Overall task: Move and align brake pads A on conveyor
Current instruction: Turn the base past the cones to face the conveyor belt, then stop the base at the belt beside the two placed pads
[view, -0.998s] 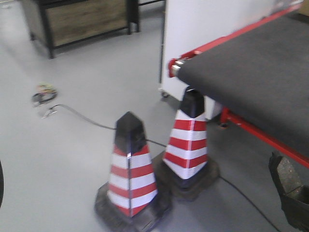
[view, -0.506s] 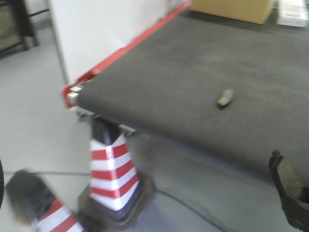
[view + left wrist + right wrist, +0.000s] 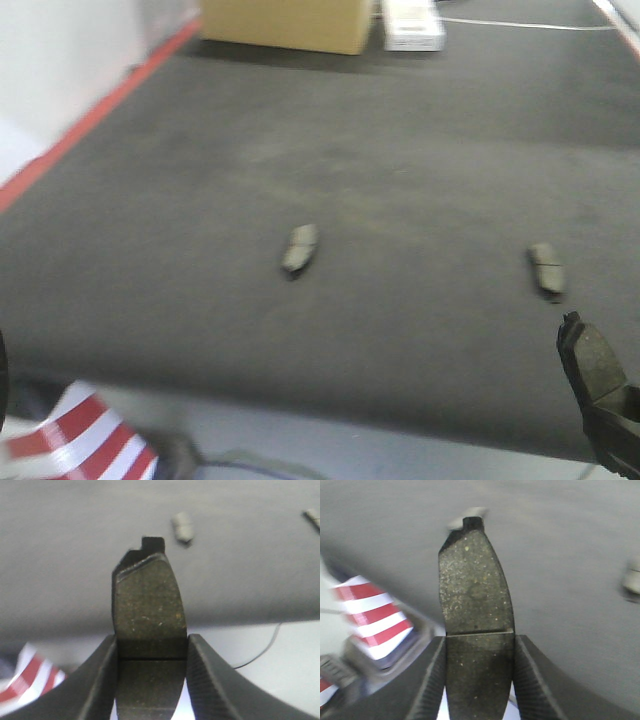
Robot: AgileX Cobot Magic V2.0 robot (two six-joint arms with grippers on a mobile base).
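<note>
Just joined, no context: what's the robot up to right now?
Both grippers are shut on a brake pad each: the left gripper holds one pad, the right gripper another. Two more pads lie apart on the dark conveyor, one near the middle and one to the right. A striped cone stands on the floor beside the belt's near edge.

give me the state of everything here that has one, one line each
left hand: shut on a pad, held upright, tab up
right hand: shut on a pad, held upright, tab up
left belt pad: lying flat on the conveyor, loose
right belt pad: lying flat on the conveyor, loose, apart from the other
cone: on the floor below the belt edge, blurred
</note>
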